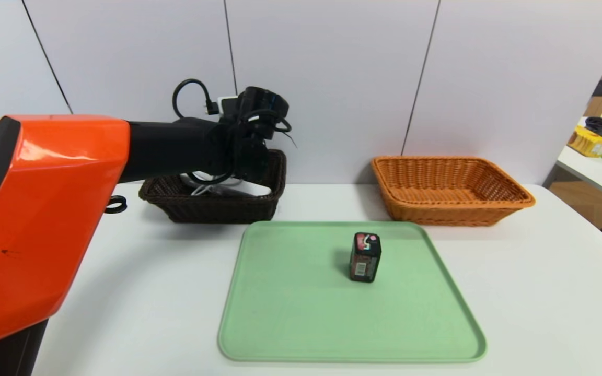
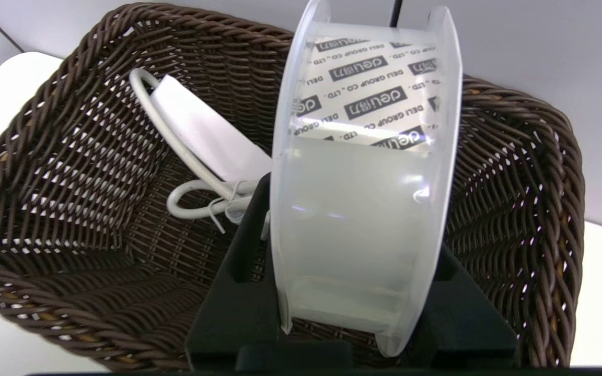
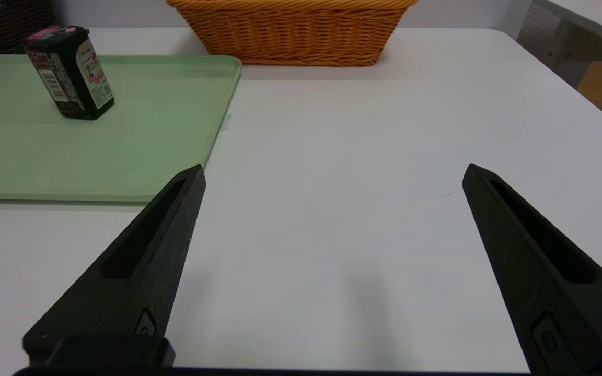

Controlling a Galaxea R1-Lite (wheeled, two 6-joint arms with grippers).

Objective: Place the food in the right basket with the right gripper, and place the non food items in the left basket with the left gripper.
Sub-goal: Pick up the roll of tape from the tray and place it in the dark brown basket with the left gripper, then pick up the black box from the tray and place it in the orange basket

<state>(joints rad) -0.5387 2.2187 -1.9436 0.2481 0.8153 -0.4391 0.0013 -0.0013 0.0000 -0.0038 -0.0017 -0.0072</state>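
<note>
The round translucent tape spool is clamped edge-on between the black fingers point(image 2: 238, 292) of the left gripper point(image 2: 356, 313), its flat faces pressed by the pads and its axis running across from one finger to the other. A printed label band wraps its inner core. It hangs above the open dark brown wicker basket point(image 2: 71, 172), and the gripper points forward and slightly down over the basket's near rim. Inside that basket the white power strip point(image 2: 201, 130) leans against the far wall with its long axis sloping down toward the floor of the basket, and its cord point(image 2: 196, 196) is looped and tied beside it.

In the head view the left gripper point(image 1: 251, 156) is mostly masked by its own wrist and cables, so the spool cannot be made out there, and the orange upper-arm shell point(image 1: 45, 209) blocks much of the left side.

The near-black carton point(image 1: 365, 257) stands upright on the pale green tray point(image 1: 290, 313), barcode side toward the robot. The orange wicker basket point(image 1: 450, 190) sits beyond the tray's far right corner.

The right gripper point(image 3: 332, 177) rests low over the bare white table point(image 3: 358, 156), its fingers spread wide and holding nothing.

Grey wall panels back the table; at the right edge of the head view a second table with clutter is cut off.
</note>
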